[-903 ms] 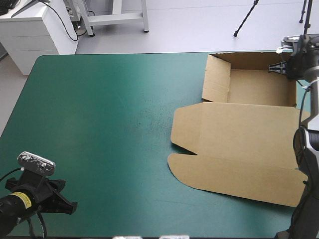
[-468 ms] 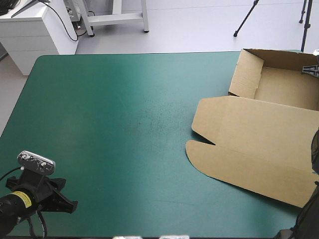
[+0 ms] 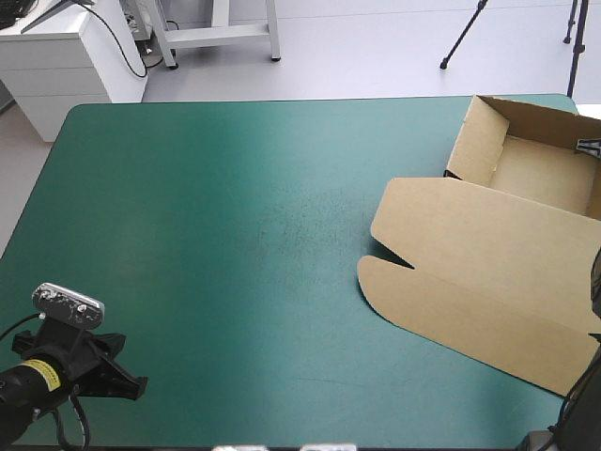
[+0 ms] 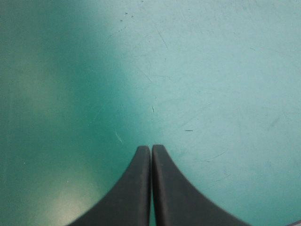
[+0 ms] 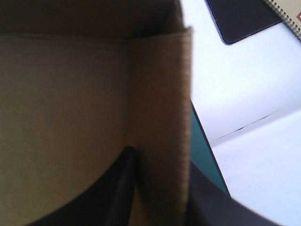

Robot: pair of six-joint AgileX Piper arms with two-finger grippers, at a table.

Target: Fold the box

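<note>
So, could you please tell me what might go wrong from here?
The right gripper is opening around just one wall of the box, right at the table edge: the box could slide off, or the wall could bend. The left gripper is shut, far off at the near-left corner, so it cannot steady anything.

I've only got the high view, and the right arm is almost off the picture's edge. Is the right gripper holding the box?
Observer: No. The right wrist view shows the right gripper opening, a raised wall between its jaws.
Operator: Where does each jaw sit?
Observer: One inside the tray, the other outside the wall, beside a strip of teal-green cover.
Operator: And the left gripper?
Observer: In the left wrist view the left gripper is shut, with only cover ahead of it.
</note>
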